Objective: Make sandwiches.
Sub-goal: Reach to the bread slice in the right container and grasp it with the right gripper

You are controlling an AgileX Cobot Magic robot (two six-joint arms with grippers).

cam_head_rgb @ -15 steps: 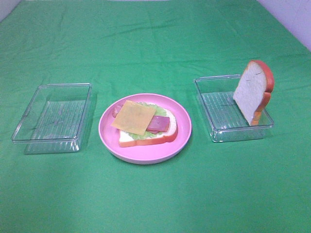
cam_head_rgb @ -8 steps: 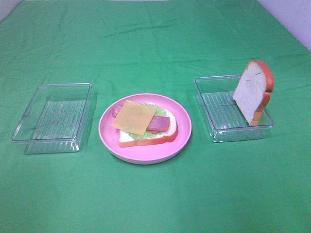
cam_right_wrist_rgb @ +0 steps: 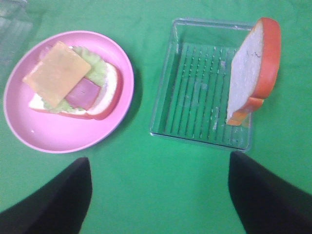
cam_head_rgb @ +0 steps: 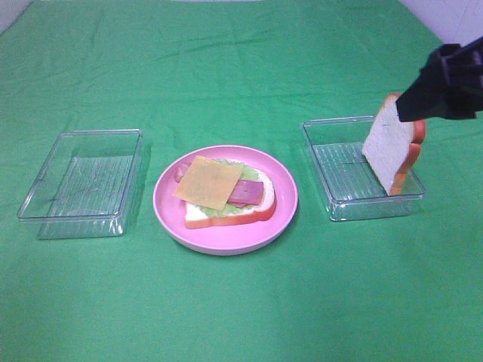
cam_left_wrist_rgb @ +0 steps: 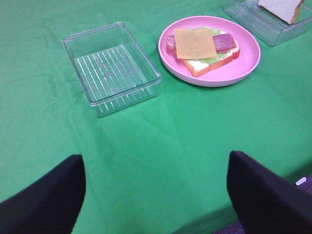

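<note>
Your right tool (cam_right_wrist_rgb: 158,195) hangs released above the upright bread slice (cam_head_rgb: 389,147) in the clear tray (cam_head_rgb: 339,200) near the counter's right edge. Your left tool (cam_left_wrist_rgb: 156,195) is released too. The open sandwich (cam_head_rgb: 226,196) lies on the pink plate (cam_head_rgb: 226,237) mid-counter.

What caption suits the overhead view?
Open-faced sandwich on pink plate; right gripper nears upright bread slice.

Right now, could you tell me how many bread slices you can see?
2. One bread slice lies flat on the pink plate beneath lettuce, bacon and cheese. The other bread slice stands on edge in the right clear tray. None seem hidden.
</note>
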